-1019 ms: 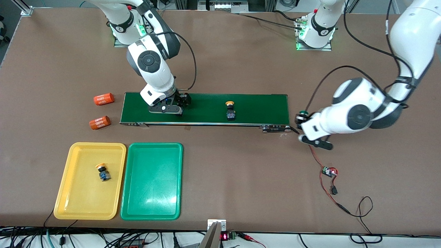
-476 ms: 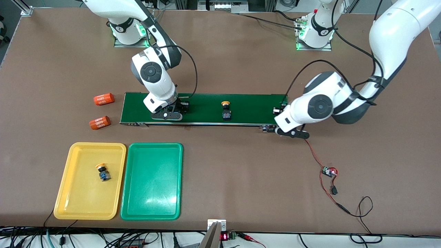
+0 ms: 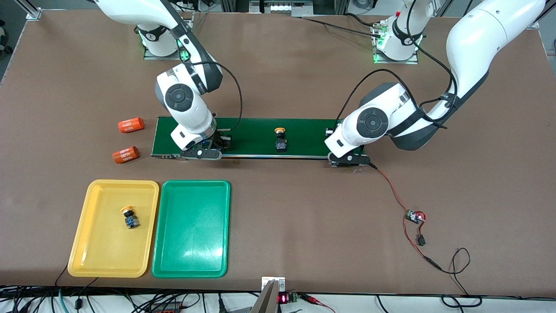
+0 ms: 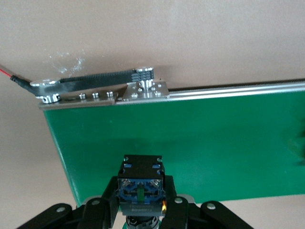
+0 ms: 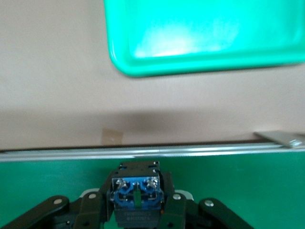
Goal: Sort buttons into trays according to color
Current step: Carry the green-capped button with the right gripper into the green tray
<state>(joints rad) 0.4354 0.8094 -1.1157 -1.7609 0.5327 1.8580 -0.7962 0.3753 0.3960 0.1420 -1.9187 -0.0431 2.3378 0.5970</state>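
A long dark green belt (image 3: 256,130) carries a yellow-capped button (image 3: 280,139) at its middle. A second yellow-capped button (image 3: 129,217) lies in the yellow tray (image 3: 100,243). The green tray (image 3: 191,234) beside it holds nothing. My right gripper (image 3: 220,142) is low over the belt toward the right arm's end, shut on a black-and-blue button (image 5: 136,191) whose cap is hidden. My left gripper (image 3: 331,131) is over the belt's other end, shut on another black-and-blue button (image 4: 141,183), cap also hidden.
Two orange cylinders (image 3: 130,124) (image 3: 125,154) lie off the belt at the right arm's end. The belt's pulley bracket (image 3: 347,161) sits under the left arm's wrist. Red wires run from it to a small circuit board (image 3: 415,216).
My right gripper has closed on a button at the belt. The left arm has swung in from off the belt's end to over it. The yellow-capped button on the belt drifted toward the right arm's end.
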